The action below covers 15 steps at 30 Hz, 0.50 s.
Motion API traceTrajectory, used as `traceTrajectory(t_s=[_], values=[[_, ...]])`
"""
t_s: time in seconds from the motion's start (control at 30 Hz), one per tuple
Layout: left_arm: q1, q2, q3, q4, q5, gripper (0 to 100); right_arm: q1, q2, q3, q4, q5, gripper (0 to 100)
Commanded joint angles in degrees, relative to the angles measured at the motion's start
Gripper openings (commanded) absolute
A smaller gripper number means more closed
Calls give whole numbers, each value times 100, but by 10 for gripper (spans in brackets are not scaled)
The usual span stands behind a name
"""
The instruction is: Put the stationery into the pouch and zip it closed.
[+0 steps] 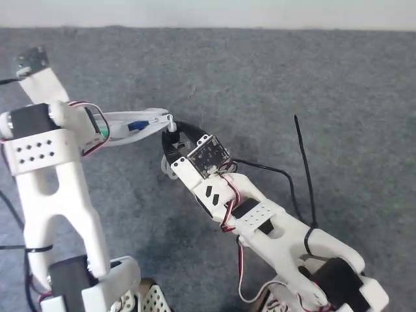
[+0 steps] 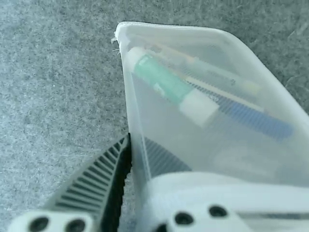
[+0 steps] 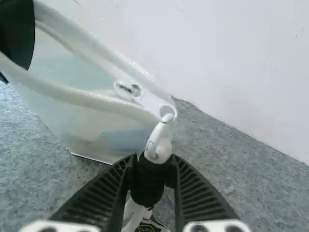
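A translucent white pouch (image 1: 133, 125) is held on edge just above the grey carpet between the two arms. Through its wall I see a green-and-white stick (image 2: 166, 82), a blue pen (image 2: 251, 116) and other stationery. My left gripper (image 2: 140, 164) is shut on one end of the pouch (image 2: 203, 140), which is its place in the high view (image 1: 107, 130) too. My right gripper (image 3: 152, 164) is shut on the zipper pull (image 3: 154, 145) at the other end (image 1: 170, 122). Behind the slider (image 3: 166, 116) the two zipper edges of the pouch (image 3: 72, 96) stand apart.
Grey carpet (image 1: 260, 84) covers the table, and a white wall (image 3: 231, 58) runs along its far edge. A thin black cable (image 1: 305, 169) lies on the carpet beside the right arm. The left arm's base (image 1: 71, 279) stands at the near left.
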State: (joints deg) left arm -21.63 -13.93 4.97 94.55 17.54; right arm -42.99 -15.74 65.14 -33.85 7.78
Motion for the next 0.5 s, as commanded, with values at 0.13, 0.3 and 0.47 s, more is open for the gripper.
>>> traceTrajectory(t_s=[0.13,0.3,0.47], values=[[0,97,92,-105,62,10,22,-365,132,-75,88,6],[0,97,92,-114,62,10,22,-1305,325,1235,88,5],[-18,79,180,-273,62,10,-4,-2387,369,2949,413,5]])
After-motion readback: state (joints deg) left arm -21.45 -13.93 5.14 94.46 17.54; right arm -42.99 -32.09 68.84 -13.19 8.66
